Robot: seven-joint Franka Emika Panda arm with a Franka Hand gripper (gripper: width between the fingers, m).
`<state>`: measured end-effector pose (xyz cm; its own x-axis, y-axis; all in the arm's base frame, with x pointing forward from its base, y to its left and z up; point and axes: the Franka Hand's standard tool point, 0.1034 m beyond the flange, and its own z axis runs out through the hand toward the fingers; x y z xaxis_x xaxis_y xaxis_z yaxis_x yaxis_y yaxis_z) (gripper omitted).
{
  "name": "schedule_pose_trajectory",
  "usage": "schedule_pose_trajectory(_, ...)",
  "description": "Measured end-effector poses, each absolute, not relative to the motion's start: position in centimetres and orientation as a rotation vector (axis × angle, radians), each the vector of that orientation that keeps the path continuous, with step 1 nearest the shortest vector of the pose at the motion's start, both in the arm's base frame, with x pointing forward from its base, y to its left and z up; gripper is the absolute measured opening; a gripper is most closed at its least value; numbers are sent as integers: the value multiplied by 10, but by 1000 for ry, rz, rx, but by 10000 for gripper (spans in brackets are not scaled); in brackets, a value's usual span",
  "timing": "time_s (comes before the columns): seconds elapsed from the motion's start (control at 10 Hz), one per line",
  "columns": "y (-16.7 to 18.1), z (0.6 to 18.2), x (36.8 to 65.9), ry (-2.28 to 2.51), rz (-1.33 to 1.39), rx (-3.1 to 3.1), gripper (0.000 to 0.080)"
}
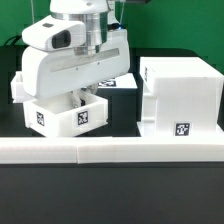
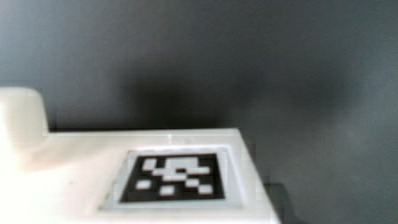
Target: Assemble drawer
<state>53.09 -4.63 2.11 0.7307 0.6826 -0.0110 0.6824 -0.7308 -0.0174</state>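
Observation:
In the exterior view a small white drawer tray (image 1: pixel 62 117) with black-and-white tags on its front stands on the dark table at the exterior view's left. The white arm's gripper (image 1: pixel 74 99) reaches down into or onto this tray; its fingers show partly inside the tray. The large boxy housing (image 1: pixel 180 92) stands apart at the exterior view's right, with a tag low on its front. A second small white part (image 1: pixel 17 89) shows behind the arm at the left. The wrist view shows a white tray face with a tag (image 2: pixel 176 176) and a rounded knob (image 2: pixel 18 125); no fingers show.
The long low white border bar (image 1: pixel 110 150) runs across the table, with dark table still in front of it. The marker board (image 1: pixel 127 83) lies flat between the arm and the housing. Dark table (image 2: pixel 267 60) fills the rest of the wrist view.

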Motion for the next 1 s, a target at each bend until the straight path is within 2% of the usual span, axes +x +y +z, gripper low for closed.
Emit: schedule_pose_trajectory(1.0, -49, 22, 535, -2160, 86, -2335, 42)
